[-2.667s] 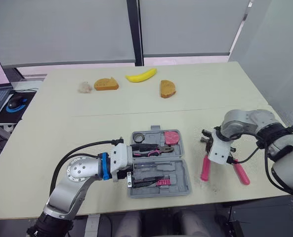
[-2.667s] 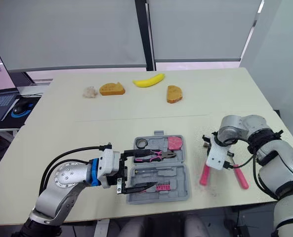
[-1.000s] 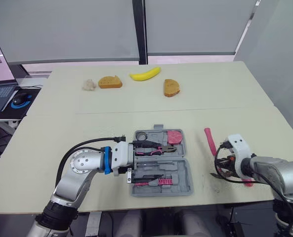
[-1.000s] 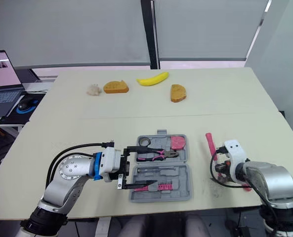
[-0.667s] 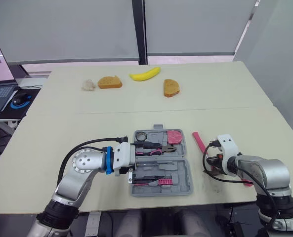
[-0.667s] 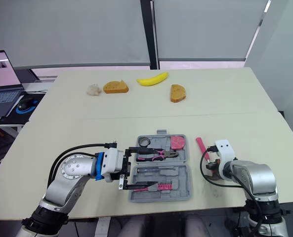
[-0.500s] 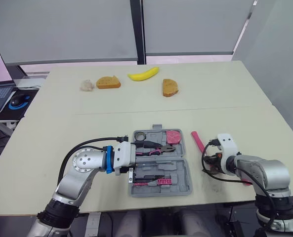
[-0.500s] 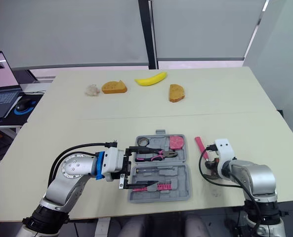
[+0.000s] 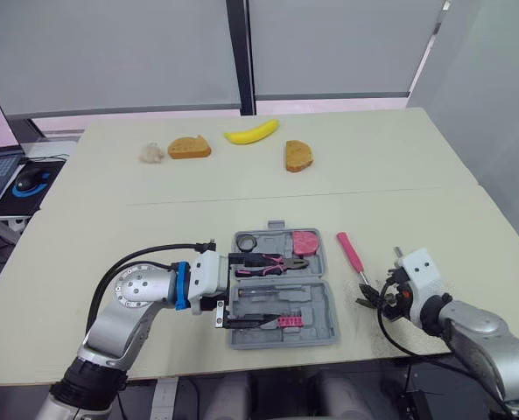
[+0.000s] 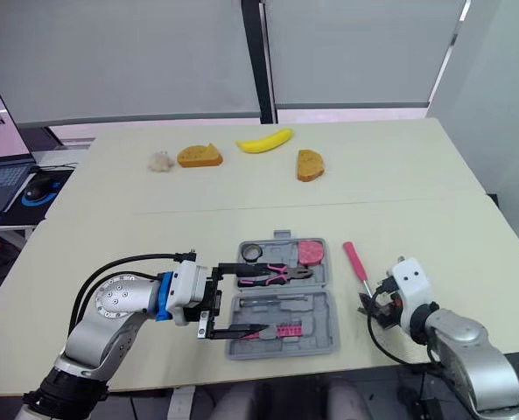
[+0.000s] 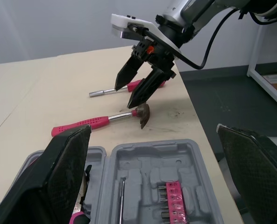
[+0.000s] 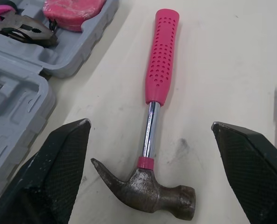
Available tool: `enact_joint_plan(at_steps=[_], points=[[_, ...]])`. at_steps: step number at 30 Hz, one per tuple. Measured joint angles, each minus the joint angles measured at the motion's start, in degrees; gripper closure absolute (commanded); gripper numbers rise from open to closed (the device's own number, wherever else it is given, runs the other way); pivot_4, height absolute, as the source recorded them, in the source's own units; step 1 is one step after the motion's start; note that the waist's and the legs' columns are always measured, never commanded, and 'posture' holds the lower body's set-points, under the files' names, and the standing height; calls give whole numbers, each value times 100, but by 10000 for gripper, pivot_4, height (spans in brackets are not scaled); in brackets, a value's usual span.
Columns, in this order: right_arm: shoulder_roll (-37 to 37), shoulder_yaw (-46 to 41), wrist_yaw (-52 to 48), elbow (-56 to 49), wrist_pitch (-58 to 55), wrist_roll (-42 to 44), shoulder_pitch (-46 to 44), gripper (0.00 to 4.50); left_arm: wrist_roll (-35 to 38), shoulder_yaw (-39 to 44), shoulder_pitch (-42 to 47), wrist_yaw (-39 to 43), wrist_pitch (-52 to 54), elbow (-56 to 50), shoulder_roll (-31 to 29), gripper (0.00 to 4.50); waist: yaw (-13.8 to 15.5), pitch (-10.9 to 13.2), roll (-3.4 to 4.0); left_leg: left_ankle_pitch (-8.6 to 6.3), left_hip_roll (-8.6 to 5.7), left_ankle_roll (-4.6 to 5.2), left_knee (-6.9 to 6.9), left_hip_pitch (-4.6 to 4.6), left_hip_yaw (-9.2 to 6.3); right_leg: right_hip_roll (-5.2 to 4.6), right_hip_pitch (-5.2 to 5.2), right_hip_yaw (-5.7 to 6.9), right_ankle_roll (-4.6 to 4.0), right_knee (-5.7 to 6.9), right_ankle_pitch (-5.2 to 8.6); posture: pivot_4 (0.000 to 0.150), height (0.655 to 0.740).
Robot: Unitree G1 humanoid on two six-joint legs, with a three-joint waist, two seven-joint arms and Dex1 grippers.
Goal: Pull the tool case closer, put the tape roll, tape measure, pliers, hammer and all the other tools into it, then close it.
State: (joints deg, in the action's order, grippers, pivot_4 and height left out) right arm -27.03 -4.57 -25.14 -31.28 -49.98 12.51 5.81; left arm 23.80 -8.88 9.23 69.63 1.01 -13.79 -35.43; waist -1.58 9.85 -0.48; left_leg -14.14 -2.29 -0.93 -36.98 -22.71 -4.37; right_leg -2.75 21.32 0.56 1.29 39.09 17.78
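Note:
The grey tool case (image 9: pixel 316 311) lies open near the table's front edge. It holds a tape roll (image 9: pixel 246 241), a pink tape measure (image 9: pixel 305 241), pliers (image 9: pixel 272 261) and a pink bit set (image 11: pixel 175 203). My left gripper (image 9: pixel 246 290) is open, its fingers reaching over the case's left side. The pink-handled hammer (image 9: pixel 348 254) lies flat on the table just right of the case. My right gripper (image 11: pixel 137 84) hangs open just above the hammer head (image 12: pixel 147 191), holding nothing. A pink-handled driver (image 11: pixel 115 89) lies beyond the hammer.
At the back of the table lie a banana (image 9: pixel 250 134), two bread pieces (image 9: pixel 189 146) (image 9: pixel 298 156) and a small white lump (image 9: pixel 150 154). A laptop and a mouse (image 9: pixel 31 182) sit on a side desk at the left. The table's front edge runs close to the case.
My right gripper has opened and let go of the hammer, which now lies beside the case. The right arm has drawn back toward the front right. The left gripper stays put.

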Motion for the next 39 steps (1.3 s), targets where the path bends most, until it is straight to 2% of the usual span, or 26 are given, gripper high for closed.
enact_joint_plan(at_steps=[3, 10, 13, 18, 27, 28, 35, 39], points=[[307, 193, 281, 270, 93, -91, -101, 349, -1, -1, 53, 5, 0, 6, 1, 0, -4, 0, 0, 0, 0, 0, 0, -1, 0, 2, 1, -2, 0, 0, 0, 1500, 7400], [288, 375, 463, 957, 209, -318, -448, 349, -3, -7, 94, 26, 0, 13, 26, 0, 3, 0, 0, 0, -3, 0, 0, -2, 0, 0, 1, -3, 0, -2, 0, 1500, 7400], [289, 379, 524, 1169, 256, -358, -508, 6176, -3, -8, 112, 17, 3, 13, 38, 0, 2, 0, 0, 0, -3, 0, 1, -2, 1, 0, 1, -3, -1, -2, 0, 1500, 7400], [289, 474, 517, 1250, 262, -397, -525, 22601, 6, -7, 111, 80, 6, 13, 11, 0, 2, 0, 0, 0, -2, 0, 0, -2, 1, 0, 1, -3, -1, -2, 0, 1500, 7400], [434, 539, 600, 1234, 225, -438, -557, 41905, 61, 17, 111, 331, -2, 85, -153, 0, 2, 0, 0, 0, -2, 0, 0, -1, 0, 0, 1, -3, -1, -1, 0, 1500, 7400], [485, 509, 634, 1219, 192, -428, -557, 42962, 61, 30, 110, 353, -9, 106, -162, 0, 2, 0, 0, 0, -2, 0, 0, -1, 0, 0, 1, -3, -1, -1, 0, 1500, 7400], [559, 335, 722, 992, -104, -336, -497, 42960, 71, 263, -13, 420, -34, 114, -389, 0, 2, 0, 2, 0, -2, 0, 1, -3, 0, 0, 4, -4, -1, -1, 0, 1500, 7400], [-84, 372, 380, 271, -209, -259, -458, 42959, 92, 569, -150, 503, -118, 245, -655, 0, 1, 2, 5, 0, -2, 1, 1, -3, 1, 0, 5, -4, -1, -2, 0, 1500, 7400]])
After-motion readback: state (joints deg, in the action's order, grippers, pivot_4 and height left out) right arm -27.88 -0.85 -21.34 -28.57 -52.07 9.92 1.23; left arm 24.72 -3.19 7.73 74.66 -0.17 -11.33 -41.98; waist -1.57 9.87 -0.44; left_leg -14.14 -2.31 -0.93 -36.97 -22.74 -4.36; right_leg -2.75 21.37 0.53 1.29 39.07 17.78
